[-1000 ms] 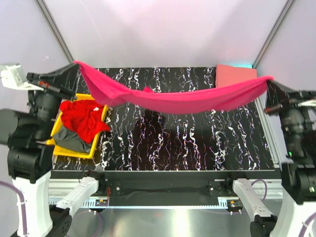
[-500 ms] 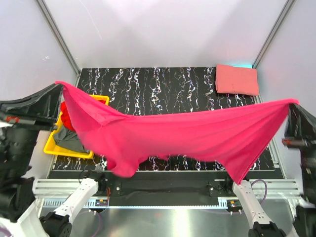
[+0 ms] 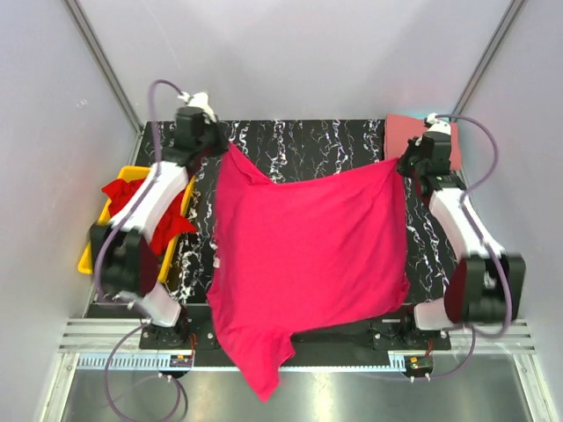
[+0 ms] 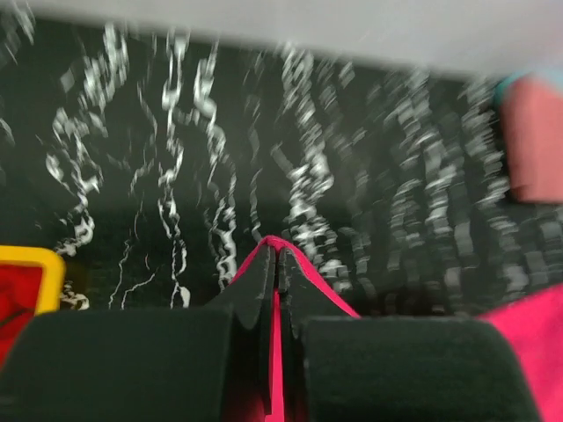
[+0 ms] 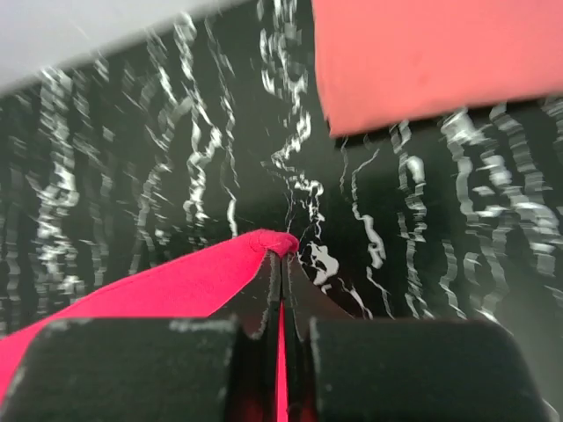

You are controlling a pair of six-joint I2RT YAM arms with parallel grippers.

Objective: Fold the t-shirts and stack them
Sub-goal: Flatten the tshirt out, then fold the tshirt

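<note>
T-shirt (image 3: 308,255), soft magenta cloth, spread over marbled table (image 3: 299,145)

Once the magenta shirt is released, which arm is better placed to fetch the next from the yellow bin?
Left, probably. The yellow bin with the red t-shirt sits at the table's left edge beside the left arm; the right gripper, shut on the magenta t-shirt, is across by the folded salmon t-shirt.

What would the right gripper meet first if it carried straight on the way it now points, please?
Probably the black marbled table just ahead of the right gripper; the folded salmon shirt sits slightly off that line.
</note>
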